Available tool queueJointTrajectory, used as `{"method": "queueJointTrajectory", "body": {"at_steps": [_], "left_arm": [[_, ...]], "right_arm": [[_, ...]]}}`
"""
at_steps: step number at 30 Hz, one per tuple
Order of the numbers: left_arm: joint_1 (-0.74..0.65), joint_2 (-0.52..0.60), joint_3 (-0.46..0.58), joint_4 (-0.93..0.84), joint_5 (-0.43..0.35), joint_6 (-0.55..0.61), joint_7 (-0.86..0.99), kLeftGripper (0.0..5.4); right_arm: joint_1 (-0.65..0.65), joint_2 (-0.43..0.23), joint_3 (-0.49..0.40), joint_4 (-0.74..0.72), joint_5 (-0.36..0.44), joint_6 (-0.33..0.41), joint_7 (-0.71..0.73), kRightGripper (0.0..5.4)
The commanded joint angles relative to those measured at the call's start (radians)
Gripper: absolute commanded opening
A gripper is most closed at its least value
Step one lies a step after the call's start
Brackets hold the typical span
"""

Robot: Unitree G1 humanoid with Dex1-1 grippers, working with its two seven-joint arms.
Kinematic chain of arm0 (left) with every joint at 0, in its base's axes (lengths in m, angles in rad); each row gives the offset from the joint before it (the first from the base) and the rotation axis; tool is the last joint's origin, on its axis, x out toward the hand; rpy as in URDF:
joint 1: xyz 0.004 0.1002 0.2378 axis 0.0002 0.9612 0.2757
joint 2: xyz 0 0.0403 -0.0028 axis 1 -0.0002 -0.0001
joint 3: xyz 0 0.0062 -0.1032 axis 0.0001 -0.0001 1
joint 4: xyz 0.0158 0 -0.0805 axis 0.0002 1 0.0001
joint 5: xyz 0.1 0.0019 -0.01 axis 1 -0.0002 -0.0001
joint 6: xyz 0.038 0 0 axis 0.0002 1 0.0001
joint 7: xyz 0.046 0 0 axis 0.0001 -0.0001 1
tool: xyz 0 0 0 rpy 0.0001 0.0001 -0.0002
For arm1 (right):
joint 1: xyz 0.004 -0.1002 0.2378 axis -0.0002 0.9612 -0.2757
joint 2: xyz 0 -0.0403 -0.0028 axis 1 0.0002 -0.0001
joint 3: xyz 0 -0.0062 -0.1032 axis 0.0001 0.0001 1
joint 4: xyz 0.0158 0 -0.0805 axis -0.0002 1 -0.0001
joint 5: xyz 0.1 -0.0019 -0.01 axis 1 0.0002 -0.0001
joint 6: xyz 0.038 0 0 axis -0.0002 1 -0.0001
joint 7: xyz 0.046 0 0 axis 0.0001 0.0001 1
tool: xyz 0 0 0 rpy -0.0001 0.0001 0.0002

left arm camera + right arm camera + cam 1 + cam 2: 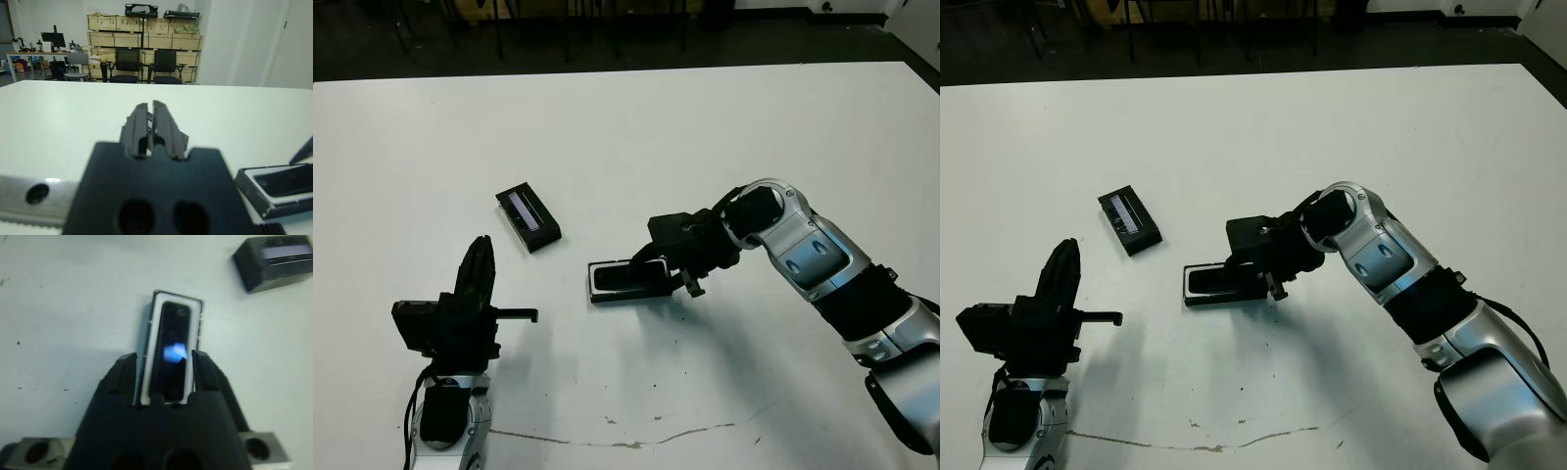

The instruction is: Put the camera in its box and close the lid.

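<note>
Black outside and white-lined, the shallow rectangular box (171,350) lies on the white table (705,127) with the slim black bar camera (172,348) seated inside it, a bluish glint showing near the middle of the bar. Placement appears complete; the lid step is judged not yet done.

The right claw (664,269) sits over the near end of the box, its fingers (122,374) spread to either side of the box walls, apparently not pinching anything. The right arm reaches inward across the table, elbow bent.

The flat black lid with a pale grey stripe (529,219) lies apart from the box, beyond the right claw.

The left claw (475,284) is held roughly level, well clear, fingers pressed nearly together and empty.

Next move calls for withdrawing, then fetching the lid and squaring it over the box.
</note>
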Motion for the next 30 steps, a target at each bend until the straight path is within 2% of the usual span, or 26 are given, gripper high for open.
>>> {"method": "queueJointTrajectory", "body": {"at_steps": [1, 5, 11, 15, 17, 21, 27, 30], "left_arm": [[0.065, 0.003, 0.007, 0.011, -0.004, 0.008, -0.003, 0.00], [0.060, 0.009, 0.011, 0.009, -0.013, 0.014, -0.009, 0.00], [0.057, 0.016, 0.012, -0.002, -0.005, 0.032, -0.011, 0.00], [0.061, 0.016, 0.011, -0.012, 0.009, 0.038, -0.008, 0.00], [0.067, 0.014, 0.010, -0.020, 0.011, 0.041, -0.008, 0.00], [0.077, 0.009, 0.011, -0.022, -0.002, 0.036, -0.012, 0.00], [0.084, 0.005, 0.013, -0.021, -0.006, 0.034, -0.008, 0.00], [0.085, 0.020, 0.022, -0.043, 0.006, 0.030, -0.012, 0.00]], "right_arm": [[0.045, -0.022, -0.032, 0.008, 0.005, -0.009, -0.024, 2.93], [0.078, -0.018, -0.059, 0.022, 0.022, -0.059, -0.026, 3.63], [0.100, -0.037, -0.075, -0.047, -0.010, -0.044, -0.081, 4.69], [0.126, -0.038, -0.127, -0.083, 0.024, -0.014, -0.119, 5.39], [0.150, -0.031, -0.174, -0.094, 0.066, -0.008, -0.138, 5.39], [0.232, -0.006, -0.295, -0.143, 0.184, 0.059, -0.216, 5.39], [0.376, 0.014, -0.375, -0.247, 0.234, 0.064, -0.366, 5.29], [0.468, 0.035, -0.404, -0.306, 0.216, -0.001, -0.466, 4.91]]}}
